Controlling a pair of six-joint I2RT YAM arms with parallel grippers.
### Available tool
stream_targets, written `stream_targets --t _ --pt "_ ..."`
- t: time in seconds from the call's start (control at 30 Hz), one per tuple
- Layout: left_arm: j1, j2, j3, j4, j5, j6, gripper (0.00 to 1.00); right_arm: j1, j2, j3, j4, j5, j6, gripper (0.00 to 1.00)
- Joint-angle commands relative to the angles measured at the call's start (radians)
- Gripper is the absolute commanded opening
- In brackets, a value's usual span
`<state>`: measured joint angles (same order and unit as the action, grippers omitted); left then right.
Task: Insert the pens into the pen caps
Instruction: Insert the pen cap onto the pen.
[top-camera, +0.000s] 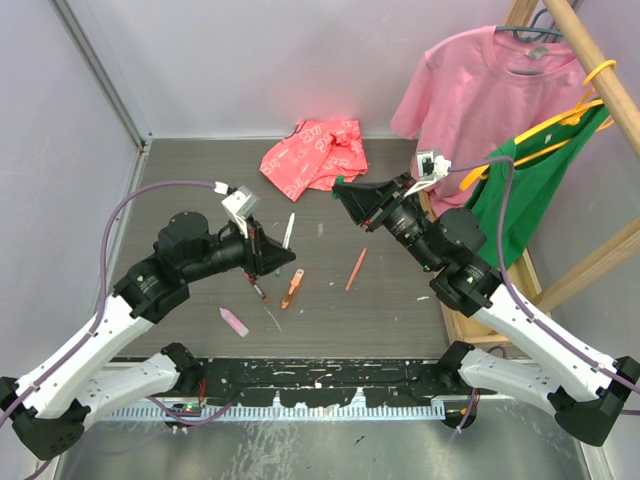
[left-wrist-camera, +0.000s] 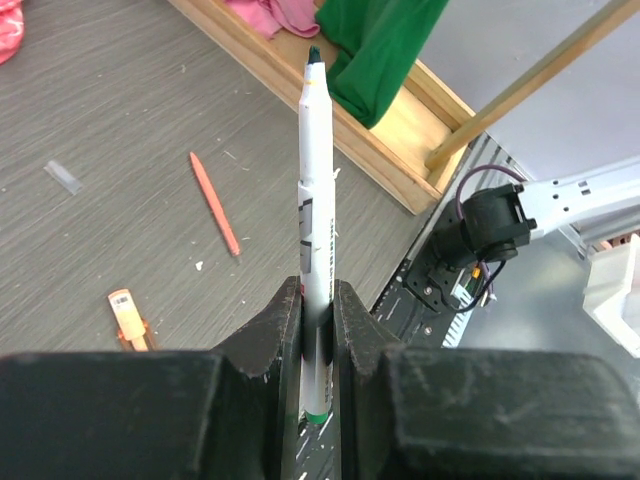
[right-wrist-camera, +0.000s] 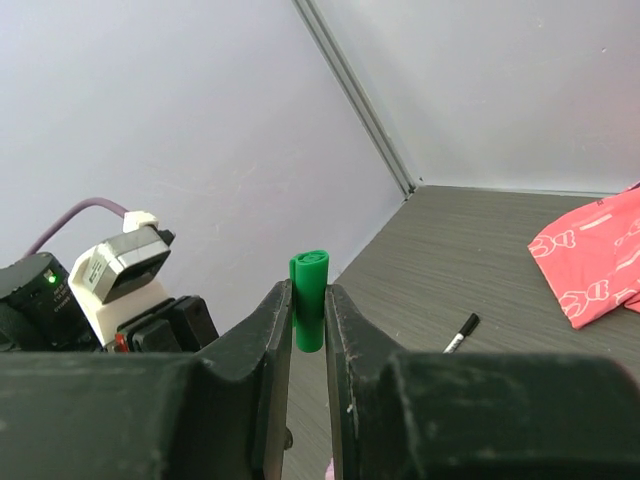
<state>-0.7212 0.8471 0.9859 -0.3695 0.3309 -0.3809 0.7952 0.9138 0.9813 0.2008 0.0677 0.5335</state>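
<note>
Capping is about to start on one pair: the left gripper (left-wrist-camera: 318, 300) jaws clamp a white marker (left-wrist-camera: 317, 170), green tip outward, while the right gripper (right-wrist-camera: 309, 315) jaws pinch a green cap (right-wrist-camera: 309, 300), the two held well apart above the bench (top-camera: 190, 190). Nothing looks mated yet. A salmon-orange pen (top-camera: 356, 268), a short orange pen (top-camera: 292, 287), a pink highlighter (top-camera: 233, 322) and another white marker (top-camera: 289, 229) lie loose. A red patterned cloth (top-camera: 315, 155) lies beyond, clear of the gap.

Overhead camera faces down; wrist cameras close-up.
</note>
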Motion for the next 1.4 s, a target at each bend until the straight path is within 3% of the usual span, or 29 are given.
stream_targets --t 0.0,0.27,0.7,1.37 --pt "-0.06 -0.008 0.034 0.095 -0.031 0.041 0.0 -0.002 -0.035 -0.005 0.077 0.015 0.053 0.0" --pt "-0.155 -0.036 -0.009 0.149 -0.111 0.091 0.0 -0.002 -0.043 -0.061 0.162 -0.021 0.121 0.0" --pt "-0.161 -0.014 -0.001 0.166 -0.099 0.095 0.0 -0.001 0.018 -0.084 0.303 -0.128 0.227 0.0" --pt "-0.161 -0.062 -0.051 0.208 -0.116 0.093 0.0 0.0 0.082 -0.066 0.34 -0.235 0.257 0.0"
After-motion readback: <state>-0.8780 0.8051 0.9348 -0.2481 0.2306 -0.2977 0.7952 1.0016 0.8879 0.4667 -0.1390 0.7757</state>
